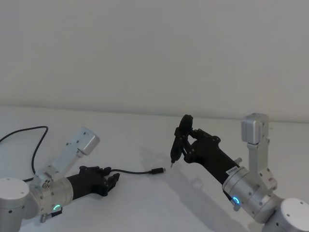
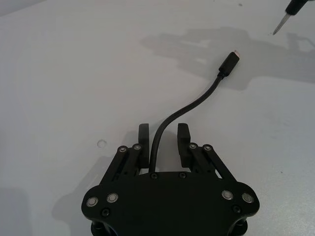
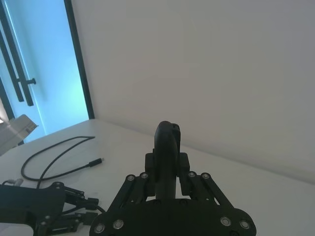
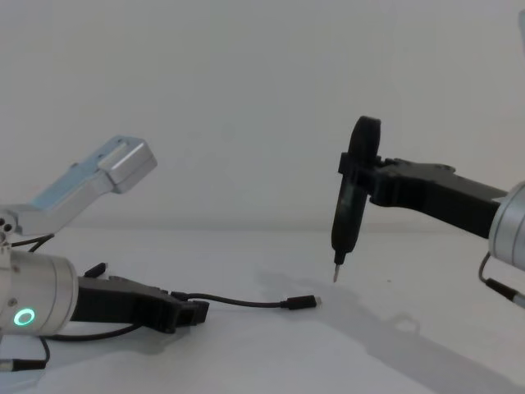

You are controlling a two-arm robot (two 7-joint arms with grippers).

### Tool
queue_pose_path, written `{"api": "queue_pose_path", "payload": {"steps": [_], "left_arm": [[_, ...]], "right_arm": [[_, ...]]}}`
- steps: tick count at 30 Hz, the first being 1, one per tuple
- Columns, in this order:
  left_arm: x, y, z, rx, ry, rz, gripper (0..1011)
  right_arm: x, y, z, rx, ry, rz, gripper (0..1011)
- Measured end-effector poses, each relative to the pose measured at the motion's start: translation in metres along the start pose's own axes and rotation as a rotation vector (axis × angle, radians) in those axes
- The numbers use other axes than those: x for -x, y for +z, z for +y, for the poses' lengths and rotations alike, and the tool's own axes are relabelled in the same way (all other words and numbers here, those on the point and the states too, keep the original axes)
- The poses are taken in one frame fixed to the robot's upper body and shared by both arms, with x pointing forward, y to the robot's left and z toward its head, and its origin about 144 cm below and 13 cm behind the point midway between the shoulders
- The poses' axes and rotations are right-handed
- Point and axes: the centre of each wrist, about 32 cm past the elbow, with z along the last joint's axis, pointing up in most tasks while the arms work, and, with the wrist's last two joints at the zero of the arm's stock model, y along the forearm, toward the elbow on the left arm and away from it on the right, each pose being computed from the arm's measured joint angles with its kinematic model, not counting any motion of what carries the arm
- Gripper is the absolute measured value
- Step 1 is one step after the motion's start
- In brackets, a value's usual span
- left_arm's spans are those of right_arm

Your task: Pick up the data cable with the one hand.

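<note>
The data cable (image 1: pixel 137 171) lies on the white table, a thin black cord ending in a small plug (image 1: pixel 158 170) with a silvery tip. My left gripper (image 1: pixel 115 178) rests low on the table, open, with the cord (image 2: pixel 197 101) running between its fingers (image 2: pixel 183 140) and a gap on each side. The plug (image 2: pixel 229 61) lies ahead of that gripper. My right gripper (image 1: pixel 186 142) is raised to the right of the plug, shut on a black pen-shaped tool (image 4: pixel 346 205) whose metal tip points down.
The rest of the cord loops back along the table's left side (image 1: pixel 34 145), with its other end (image 3: pixel 96 162) lying flat. A white wall (image 1: pixel 154 53) stands behind the table (image 1: pixel 145 135). The tool's tip (image 4: pixel 335 271) hangs just above the surface near the plug (image 4: pixel 302 303).
</note>
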Motion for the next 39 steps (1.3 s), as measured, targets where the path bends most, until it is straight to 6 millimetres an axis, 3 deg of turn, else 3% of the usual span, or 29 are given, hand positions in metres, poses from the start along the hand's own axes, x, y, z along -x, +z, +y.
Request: {"api": "queue_pose_path", "payload": {"steps": [21,39], "left_arm": [[0.000,0.000,0.000,0.000,0.000,0.000,192],[0.000,0.000,0.000,0.000,0.000,0.000,85]], "right_arm": [[-0.003,-0.012,0.018,0.041,0.034,0.019,275],[-0.010,-0.018,0.021,0.047,0.019,0.026,274]]}}
